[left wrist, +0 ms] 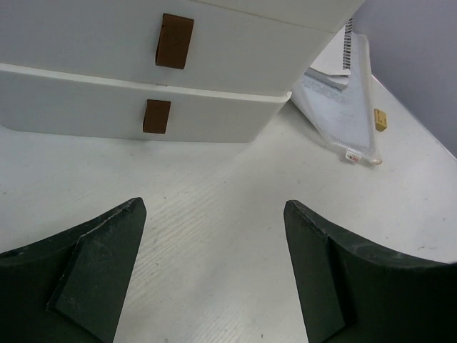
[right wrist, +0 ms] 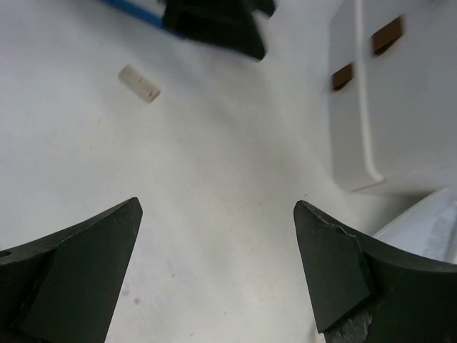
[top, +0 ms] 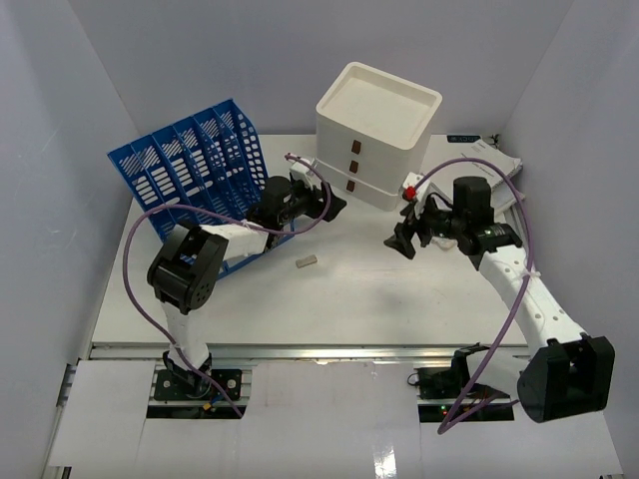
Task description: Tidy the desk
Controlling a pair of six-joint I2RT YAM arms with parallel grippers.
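The desk [top: 349, 299] is a wide white tabletop with a silver rail [top: 319, 351] along its near edge. A small whitish block [top: 307, 261] lies on it near the middle and also shows in the right wrist view [right wrist: 139, 83]. My left gripper [top: 334, 205] is open and empty, low over the desk just in front of the cream three-drawer box [top: 379, 120]; its wrist view [left wrist: 214, 207] faces the two lower drawers [left wrist: 214, 107]. My right gripper [top: 399, 239] is open and empty over bare desk [right wrist: 218, 206], right of the block.
A blue file rack [top: 195, 165] leans at the back left, beside my left arm. A clear folder with papers [left wrist: 343, 107] lies right of the drawer box, with a small brown item [left wrist: 380, 119] beyond it. White walls close in three sides.
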